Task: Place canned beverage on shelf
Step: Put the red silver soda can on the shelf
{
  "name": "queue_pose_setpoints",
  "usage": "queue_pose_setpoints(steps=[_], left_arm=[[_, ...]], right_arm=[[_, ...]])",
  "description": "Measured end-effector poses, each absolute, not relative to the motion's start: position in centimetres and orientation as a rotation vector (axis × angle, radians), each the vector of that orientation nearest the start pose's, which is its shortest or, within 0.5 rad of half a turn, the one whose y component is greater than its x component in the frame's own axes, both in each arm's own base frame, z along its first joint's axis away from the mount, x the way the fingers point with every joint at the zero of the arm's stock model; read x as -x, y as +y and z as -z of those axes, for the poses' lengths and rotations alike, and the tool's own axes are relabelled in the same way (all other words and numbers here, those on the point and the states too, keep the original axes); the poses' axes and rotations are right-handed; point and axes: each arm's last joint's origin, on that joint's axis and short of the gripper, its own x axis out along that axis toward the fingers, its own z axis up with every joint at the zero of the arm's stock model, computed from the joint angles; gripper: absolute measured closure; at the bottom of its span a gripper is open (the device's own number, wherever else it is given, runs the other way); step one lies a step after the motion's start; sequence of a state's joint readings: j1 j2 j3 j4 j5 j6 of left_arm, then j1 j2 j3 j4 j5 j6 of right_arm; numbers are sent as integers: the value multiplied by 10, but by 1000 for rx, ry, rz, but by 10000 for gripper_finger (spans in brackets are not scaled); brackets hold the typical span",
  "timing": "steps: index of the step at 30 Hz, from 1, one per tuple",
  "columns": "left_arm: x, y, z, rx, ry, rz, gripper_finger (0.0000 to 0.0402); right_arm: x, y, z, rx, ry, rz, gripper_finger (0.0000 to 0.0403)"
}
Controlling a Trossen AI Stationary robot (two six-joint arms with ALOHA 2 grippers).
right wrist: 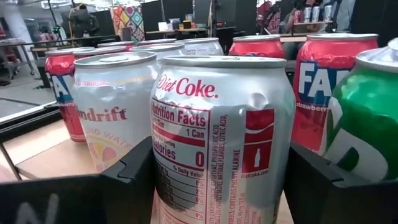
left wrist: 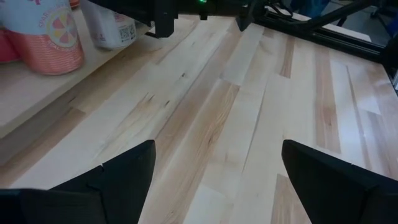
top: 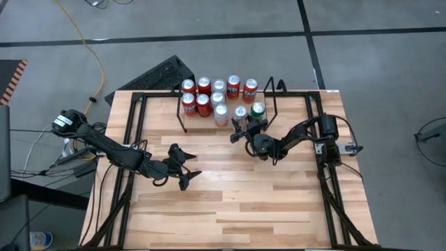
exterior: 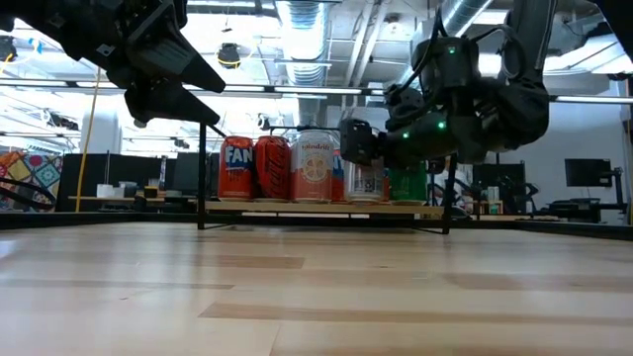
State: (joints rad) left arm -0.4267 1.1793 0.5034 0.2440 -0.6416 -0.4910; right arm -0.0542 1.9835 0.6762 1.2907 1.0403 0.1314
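Placing step basically underway: Diet Coke can (right wrist: pixel 217 143) gripped by right gripper (top: pixel 240 127), set on shelf (top: pixel 182 124) at table's far edge beside green can (top: pixel 258 109). Next move probably needed: fingers released, arm backed straight off. Left gripper (top: pixel 187 167) parked open, mid-table.

A pale wooden counter (top: pixel 230 202) edged by black rails (top: pixel 334 195) stands on a grey floor (top: pixel 376 63). A yellow cable (top: pixel 89 52) snakes across the floor beside a dark panel (top: pixel 159 73) near the counter's far edge.
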Motion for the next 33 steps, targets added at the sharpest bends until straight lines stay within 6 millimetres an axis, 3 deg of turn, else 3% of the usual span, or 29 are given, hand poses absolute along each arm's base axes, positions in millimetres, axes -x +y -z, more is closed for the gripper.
queue_pose_setpoints(steps=[6, 15, 25, 33], left_arm=[[-217, -79, -203, 262, 309, -301, 68], [-217, -80, -203, 270, 313, -296, 68], [-217, -80, -202, 280, 327, -275, 68], [-217, -80, -202, 288, 328, -277, 68]], right_arm=[[-332, -48, -124, -111, -46, 1007, 109], [-355, -51, -127, -52, 94, 973, 51], [-356, -35, -134, 38, 134, 1028, 49], [-353, -19, -154, 145, 156, 1002, 68]])
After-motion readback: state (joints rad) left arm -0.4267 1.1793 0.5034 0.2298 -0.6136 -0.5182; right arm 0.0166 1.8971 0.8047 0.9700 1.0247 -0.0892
